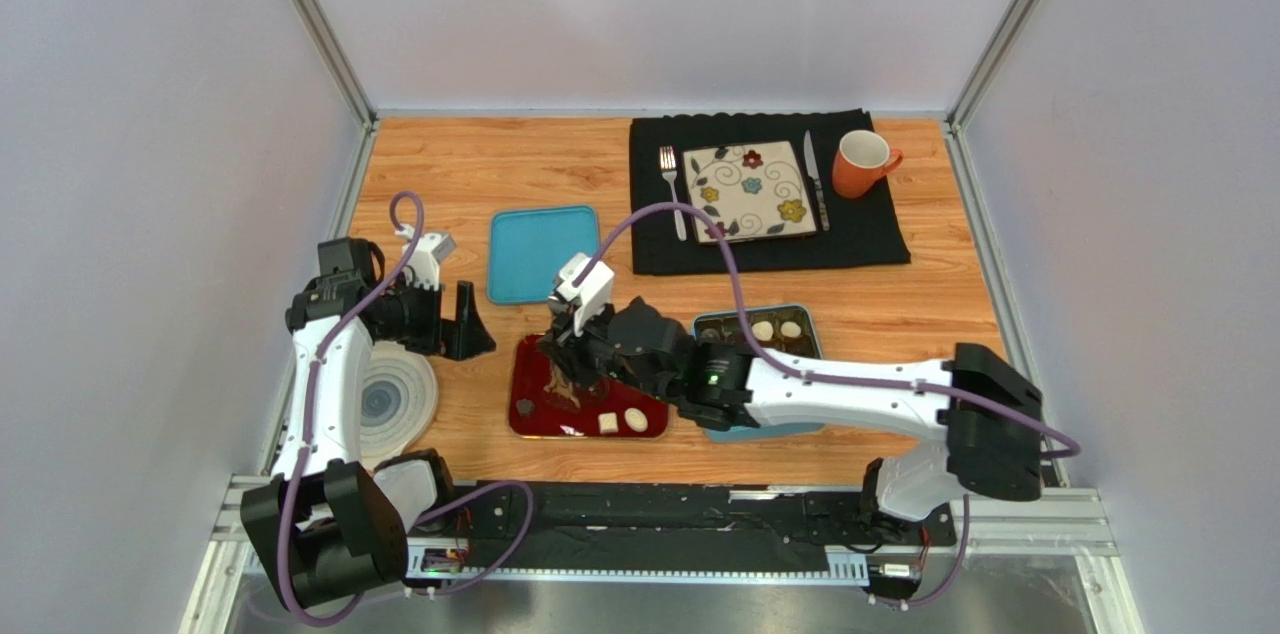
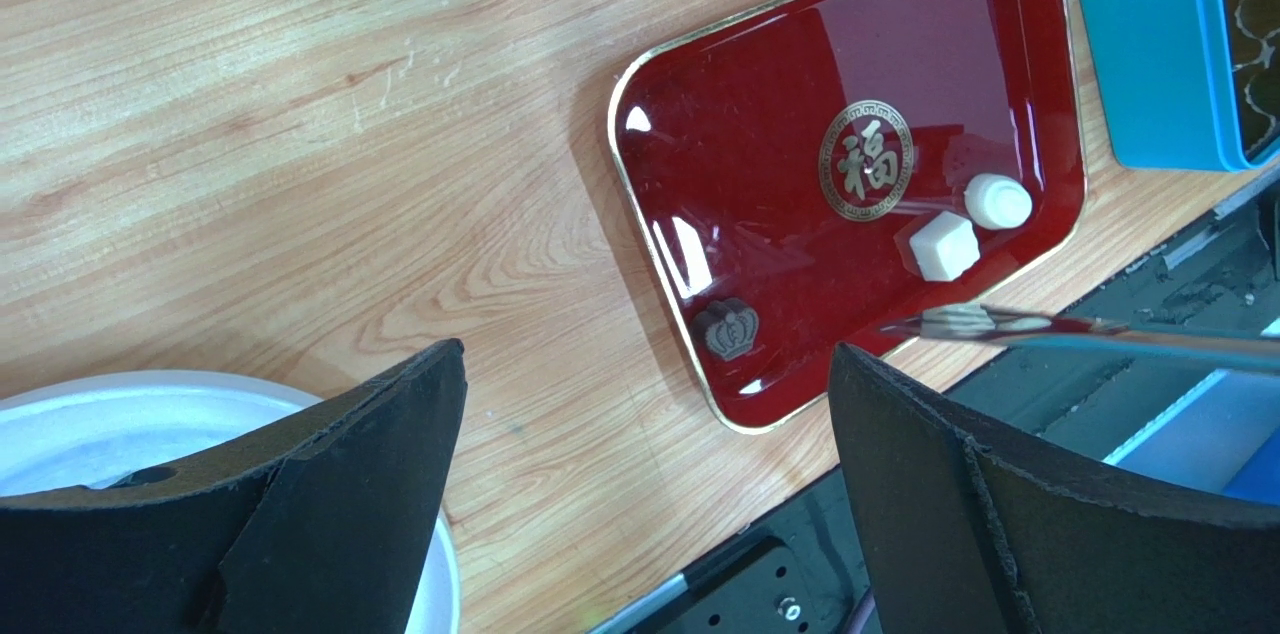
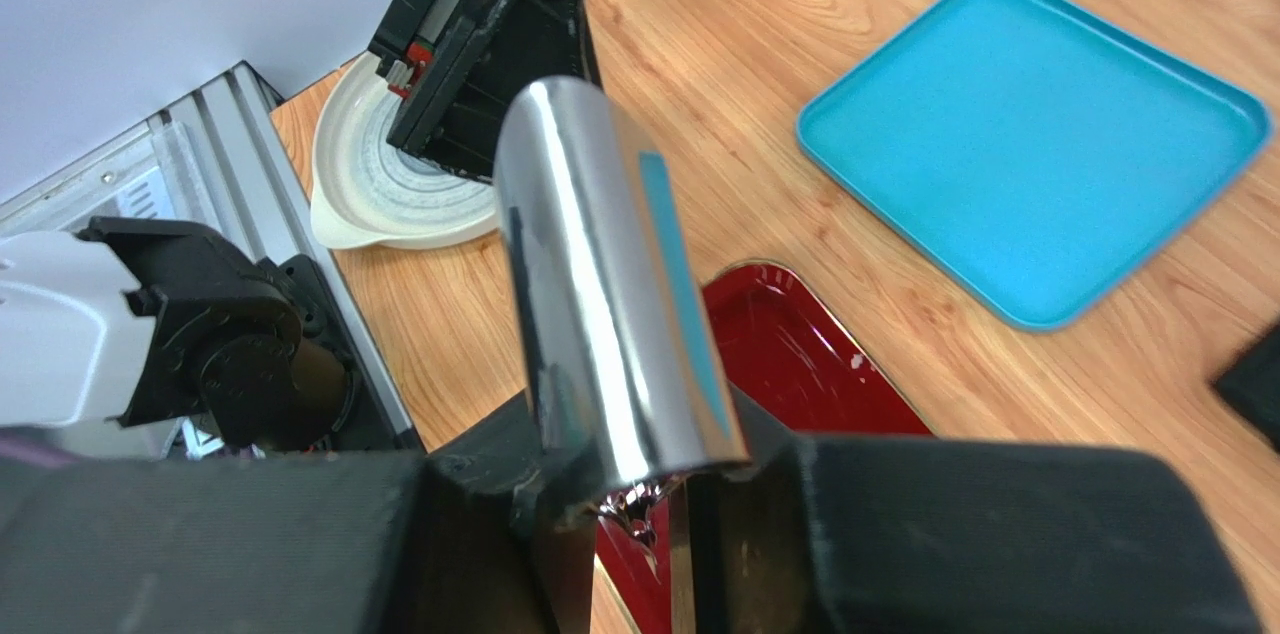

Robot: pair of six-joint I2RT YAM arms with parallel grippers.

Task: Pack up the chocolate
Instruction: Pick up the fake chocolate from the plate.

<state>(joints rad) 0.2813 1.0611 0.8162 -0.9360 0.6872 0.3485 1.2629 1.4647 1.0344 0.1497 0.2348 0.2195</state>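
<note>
The red tray (image 1: 529, 397) holds three chocolates: a white round one (image 2: 999, 201), a white cube (image 2: 944, 244) and a brown crown-shaped one (image 2: 730, 331). My right gripper (image 1: 579, 346) is shut on silver tongs (image 3: 601, 304), which hang over the tray; their tips (image 2: 962, 322) show near the white cube. The teal box (image 1: 759, 330) to the right of the tray holds more chocolates in a dark insert. My left gripper (image 1: 469, 322) is open and empty above the wood, left of the tray; its fingers (image 2: 376, 424) frame bare table.
The teal lid (image 1: 541, 252) lies behind the red tray. A white bowl (image 1: 394, 402) sits near the left arm's base. At the back, a black placemat (image 1: 769, 192) carries a flowered square plate, a fork, a knife and an orange mug (image 1: 863, 162).
</note>
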